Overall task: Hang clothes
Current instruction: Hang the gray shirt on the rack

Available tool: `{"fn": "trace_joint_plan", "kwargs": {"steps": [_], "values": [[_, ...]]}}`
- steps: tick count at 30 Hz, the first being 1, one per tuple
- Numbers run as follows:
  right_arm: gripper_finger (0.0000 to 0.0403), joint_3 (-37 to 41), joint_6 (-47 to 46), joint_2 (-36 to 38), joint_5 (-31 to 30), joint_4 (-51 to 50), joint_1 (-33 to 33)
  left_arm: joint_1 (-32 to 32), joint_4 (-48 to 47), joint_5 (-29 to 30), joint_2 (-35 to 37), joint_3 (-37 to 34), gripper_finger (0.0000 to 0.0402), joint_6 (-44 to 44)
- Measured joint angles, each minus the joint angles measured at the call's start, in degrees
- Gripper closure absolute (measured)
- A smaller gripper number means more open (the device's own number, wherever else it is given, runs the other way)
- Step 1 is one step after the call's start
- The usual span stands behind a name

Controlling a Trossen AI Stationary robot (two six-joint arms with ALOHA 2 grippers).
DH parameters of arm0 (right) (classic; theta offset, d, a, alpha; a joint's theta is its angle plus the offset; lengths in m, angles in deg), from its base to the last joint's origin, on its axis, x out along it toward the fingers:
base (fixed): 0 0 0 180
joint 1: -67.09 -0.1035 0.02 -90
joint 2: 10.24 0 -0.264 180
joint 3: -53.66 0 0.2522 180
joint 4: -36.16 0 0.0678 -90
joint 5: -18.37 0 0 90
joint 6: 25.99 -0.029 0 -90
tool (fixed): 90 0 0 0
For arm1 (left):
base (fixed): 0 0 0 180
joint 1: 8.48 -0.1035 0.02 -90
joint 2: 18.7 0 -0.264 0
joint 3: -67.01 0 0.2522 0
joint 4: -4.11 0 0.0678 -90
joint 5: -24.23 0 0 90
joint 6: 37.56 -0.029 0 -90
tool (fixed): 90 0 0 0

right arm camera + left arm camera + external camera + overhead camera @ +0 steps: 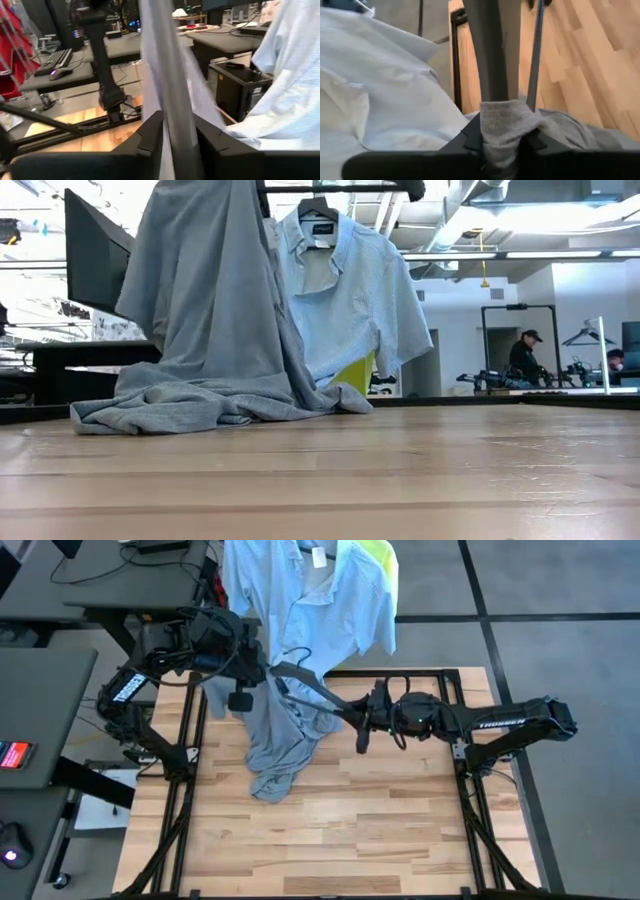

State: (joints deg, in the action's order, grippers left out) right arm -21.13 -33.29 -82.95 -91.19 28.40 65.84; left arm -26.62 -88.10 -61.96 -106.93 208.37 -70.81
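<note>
We hold the grey tee (272, 745) up off the surface (400, 830), left pincer (501, 142) pinching its fabric and right pincer (178, 140) clamping the hanger (312, 690), to thread it.

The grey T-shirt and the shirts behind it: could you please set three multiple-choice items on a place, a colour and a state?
1. Where does the grey T-shirt end? A on the wooden table; B on the floor; C on a desk.
2. The hanging collared shirt is: A red; B pale blue; C black.
3. The left gripper fingers are: A open, empty; B shut on the grey T-shirt; C shut on a cup.
Answers: A, fabric pools on the planks; B, plain in the low view; B, grey fabric is pinched between them, while the right gripper holds the dark grey hanger.
</note>
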Motion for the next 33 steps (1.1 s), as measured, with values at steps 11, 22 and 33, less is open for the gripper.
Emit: {"fn": "trace_joint_plan", "kwargs": {"steps": [11, 22, 33], "values": [[0.0311, -10.8, -0.1, 8.4, 0.1, -28.5, 2.0, -0.2, -5.3, 1.0, 4.4, 0.0, 0.0374, 1.6], [0.0310, -1.0, -16.9, 15.3, -0.1, -45.8, 7.1, -0.3, 0.1, 1.0, 9.3, 0.1, 0.0378, 9.9], [0.0282, 22.8, -23.9, -8.3, 3.2, 36.3, 8.9, -0.3, 3.0, 0.9, 7.4, 0.0, 0.0378, 15.6]]}}
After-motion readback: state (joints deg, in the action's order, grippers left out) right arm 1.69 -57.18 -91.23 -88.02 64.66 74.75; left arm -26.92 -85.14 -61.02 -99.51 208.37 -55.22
